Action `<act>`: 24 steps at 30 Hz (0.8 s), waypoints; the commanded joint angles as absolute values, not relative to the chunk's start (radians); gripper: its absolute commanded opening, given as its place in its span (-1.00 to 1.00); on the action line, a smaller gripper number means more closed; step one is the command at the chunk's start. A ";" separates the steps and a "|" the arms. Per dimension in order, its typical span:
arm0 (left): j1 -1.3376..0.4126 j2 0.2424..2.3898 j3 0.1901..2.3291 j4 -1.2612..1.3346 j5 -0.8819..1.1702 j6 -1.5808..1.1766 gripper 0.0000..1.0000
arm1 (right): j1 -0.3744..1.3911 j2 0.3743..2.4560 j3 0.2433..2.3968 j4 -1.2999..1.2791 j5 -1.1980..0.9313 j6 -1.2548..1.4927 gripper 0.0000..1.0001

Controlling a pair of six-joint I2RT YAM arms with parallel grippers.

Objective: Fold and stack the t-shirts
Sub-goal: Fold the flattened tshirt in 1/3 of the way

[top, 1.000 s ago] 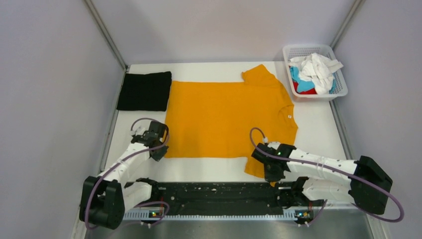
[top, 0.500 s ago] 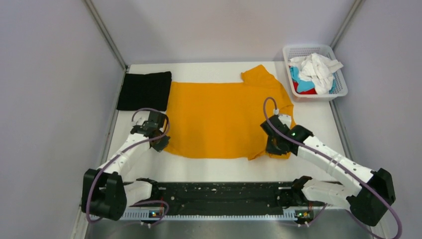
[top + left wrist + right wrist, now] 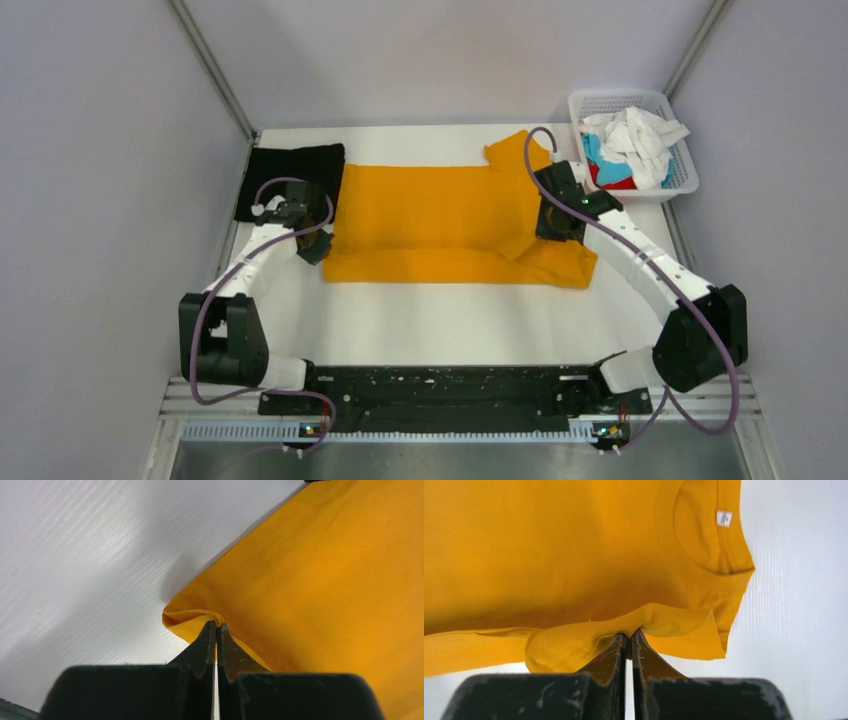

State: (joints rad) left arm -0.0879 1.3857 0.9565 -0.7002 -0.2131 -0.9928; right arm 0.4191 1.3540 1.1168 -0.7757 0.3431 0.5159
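orange t-shirt point(image 3: 440, 215): cut off at wrist-view edges | basket point(image 3: 640, 193) shirts point(image 3: 635, 140): tangled, count unclear | black t-shirt point(image 3: 285, 170): partly under left arm point(image 3: 255, 262)

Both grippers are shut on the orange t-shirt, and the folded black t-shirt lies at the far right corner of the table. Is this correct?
Not quite. The folded black t-shirt lies at the far left corner of the table, as the top external view shows. The rest holds: the left gripper and the right gripper are each shut on the orange t-shirt.

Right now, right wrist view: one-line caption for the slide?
Right gripper shut on a pinched fold of the mustard-orange t-shirt, white neck label showing, white table behind.
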 commanded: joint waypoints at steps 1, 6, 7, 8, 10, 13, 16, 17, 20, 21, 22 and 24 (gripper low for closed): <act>-0.061 1.447 1.054 -0.671 -0.226 -0.937 -1.00 | 0.376 1.449 1.232 -0.706 0.364 0.431 -1.00; -0.051 1.544 1.133 -0.652 -0.222 -0.905 -1.00 | 0.336 1.548 1.297 -0.649 0.346 0.401 -1.00; -0.051 1.576 1.145 -0.647 -0.217 -0.897 -1.00 | 0.330 1.570 1.311 -0.633 0.338 0.379 -1.00; -0.049 1.599 1.166 -0.649 -0.215 -0.894 -1.00 | 0.326 1.593 1.324 -0.611 0.331 0.360 -1.00; -0.046 1.649 1.201 -0.652 -0.210 -0.886 -1.00 | 0.314 1.651 1.366 -0.593 0.315 0.330 -1.00; -0.042 1.709 1.244 -0.657 -0.221 -0.882 -1.00 | 0.293 1.776 1.464 -0.601 0.286 0.318 -1.00; -0.035 1.751 1.293 -0.673 -0.256 -0.873 -0.46 | 0.283 1.908 1.587 -0.623 0.307 0.346 -0.88; -0.032 1.762 1.316 -0.683 -0.261 -0.870 -0.22 | 0.280 1.957 1.644 -0.651 0.318 0.361 -0.71; -0.031 1.770 1.380 -0.721 -0.263 -0.855 0.45 | 0.278 2.080 1.833 -0.748 0.360 0.405 0.29; -0.032 1.766 1.394 -0.731 -0.261 -0.845 0.60 | 0.278 2.092 1.863 -0.763 0.372 0.419 0.49; -0.031 1.757 1.405 -0.740 -0.262 -0.839 0.68 | 0.279 2.086 1.868 -0.760 0.376 0.432 0.61; -0.032 1.745 1.414 -0.750 -0.255 -0.822 0.75 | 0.280 2.034 1.819 -0.715 0.360 0.439 0.93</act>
